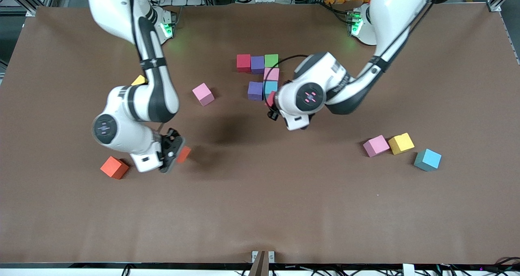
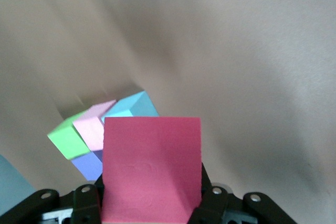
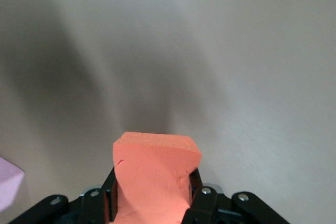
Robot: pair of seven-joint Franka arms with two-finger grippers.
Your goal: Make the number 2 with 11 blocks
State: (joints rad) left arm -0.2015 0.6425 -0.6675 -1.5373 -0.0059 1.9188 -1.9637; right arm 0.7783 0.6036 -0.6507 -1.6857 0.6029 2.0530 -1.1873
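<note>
**Operator:** Nearest the front camera I've got a loose orange block [image 1: 114, 167] on the bench [image 1: 260, 219], toward the right arm's end. Beside it hangs my right pincer [image 1: 175, 151], clamped on a second orange block [image 1: 183, 154] and held up over bare bench.

**Partner:** And the left arm?

**Operator:** Left pincer [image 1: 271, 105] is closed tight on a red block [image 2: 152, 169]; the foam dents slightly where the fingers press. It hovers right at the camera-side edge of the number 2 [image 1: 260, 76].

**Partner:** How far along is the digit?

**Operator:** I count 6 placed: a row of red [image 1: 243, 62], purple [image 1: 257, 64] and green [image 1: 271, 60] farthest from the camera, a pink block [image 1: 271, 74] under the green, then light blue [image 1: 270, 86] and purple [image 1: 255, 90] side by side. So 2 rows and part of the 3rd, by my reading. The red one in hand is the step underway, though I can't tell which cell it's meant for.

**Partner:** What does the next move need?

**Operator:** Lowering it square and flush against its neighbours without nudging them. These are light matte foam cubes, all 1 size; I expect they slide easily.

**Partner:** Spares?

**Operator:** A pink block [image 1: 203, 94] sits alone between the arms, a yellow one [image 1: 139, 80] peeks from under the right arm, and pink [image 1: 376, 145], yellow [image 1: 401, 143] and light blue [image 1: 427, 159] cluster toward the left arm's end.
</note>
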